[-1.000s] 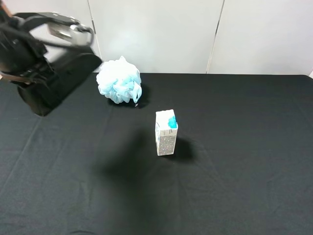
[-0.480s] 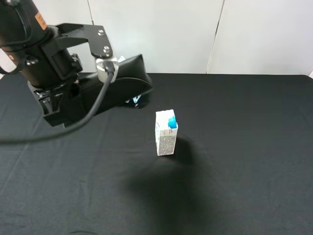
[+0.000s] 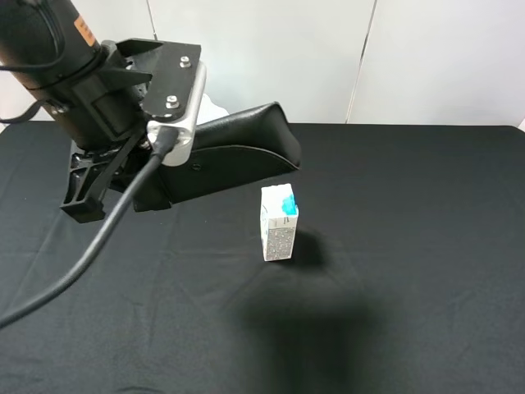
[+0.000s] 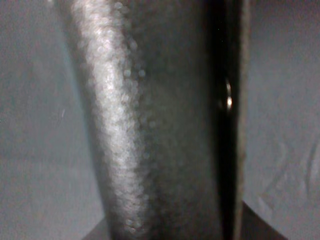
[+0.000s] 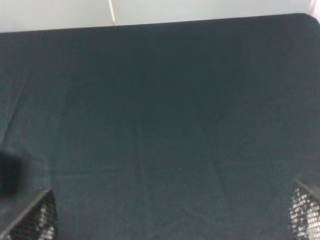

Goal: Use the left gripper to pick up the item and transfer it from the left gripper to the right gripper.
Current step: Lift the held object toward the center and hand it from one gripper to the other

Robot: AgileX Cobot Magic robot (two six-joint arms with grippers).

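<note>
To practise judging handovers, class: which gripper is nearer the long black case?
Left. The left gripper is shut on the black case, holding it above the table. The right gripper is outside the overhead view, open, well away from it.

The item (image 3: 238,156) is matte black, the carton (image 3: 279,223) white with teal and grey speckle, the tablecloth (image 3: 410,271) black.

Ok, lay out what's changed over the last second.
The left tool, clamped on the black case throughout, has swung it rightward from the far left toward the middle of the overhead view. The case's free end now hangs just above the carton in that view and hides nearly all of the bath puff. Nothing was grabbed or released. The carton stayed put.
</note>
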